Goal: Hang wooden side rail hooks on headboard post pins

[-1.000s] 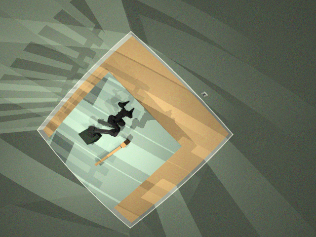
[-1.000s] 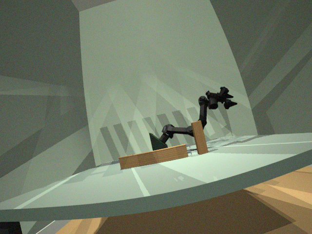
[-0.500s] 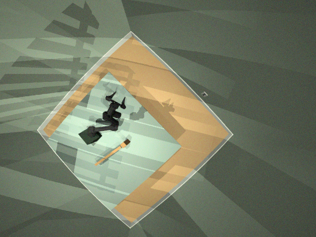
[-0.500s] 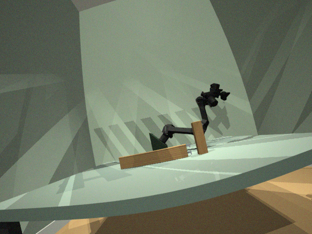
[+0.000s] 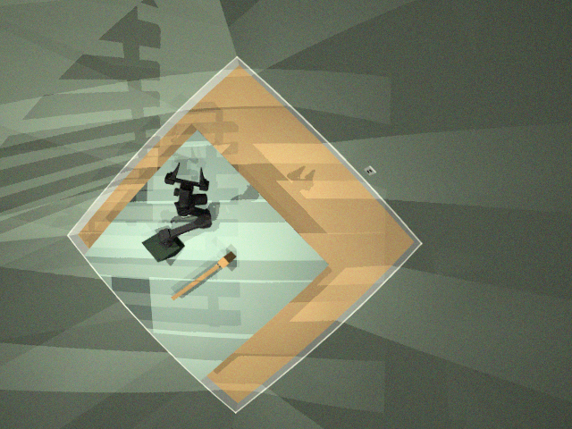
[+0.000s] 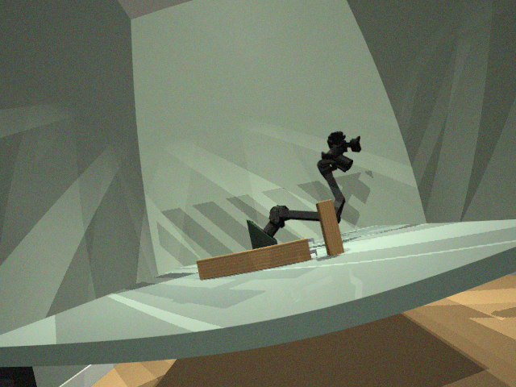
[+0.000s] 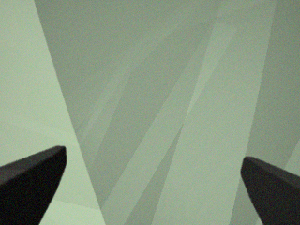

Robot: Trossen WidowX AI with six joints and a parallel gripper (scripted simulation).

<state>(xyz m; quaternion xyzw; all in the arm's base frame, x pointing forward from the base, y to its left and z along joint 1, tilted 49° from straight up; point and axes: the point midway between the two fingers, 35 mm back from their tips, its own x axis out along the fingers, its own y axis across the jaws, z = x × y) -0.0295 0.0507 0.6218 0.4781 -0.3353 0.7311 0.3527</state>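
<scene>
The wooden side rail (image 5: 196,281) (image 6: 254,259) stands on its long narrow edge on the table. The headboard post (image 5: 225,262) (image 6: 330,228) stands upright beyond the rail's end, leaning slightly in the exterior view's tilted view. Two small grey steel hooks (image 6: 313,252) stick out of the rail's end towards the post, with a narrow gap between them and the post in that view. The slot and its pins cannot be seen. My gripper (image 5: 189,166) (image 6: 359,143) (image 7: 156,159) is wide open and empty, raised high and well away from rail and post.
The arm's dark green base (image 5: 156,250) (image 6: 259,238) stands on the pale green table (image 5: 277,258) (image 6: 375,270), beside the rail. In the exterior view the arm passes behind the post. Orange-brown floor (image 5: 369,222) surrounds part of the table. The wrist view shows only walls and shadows beyond the fingers.
</scene>
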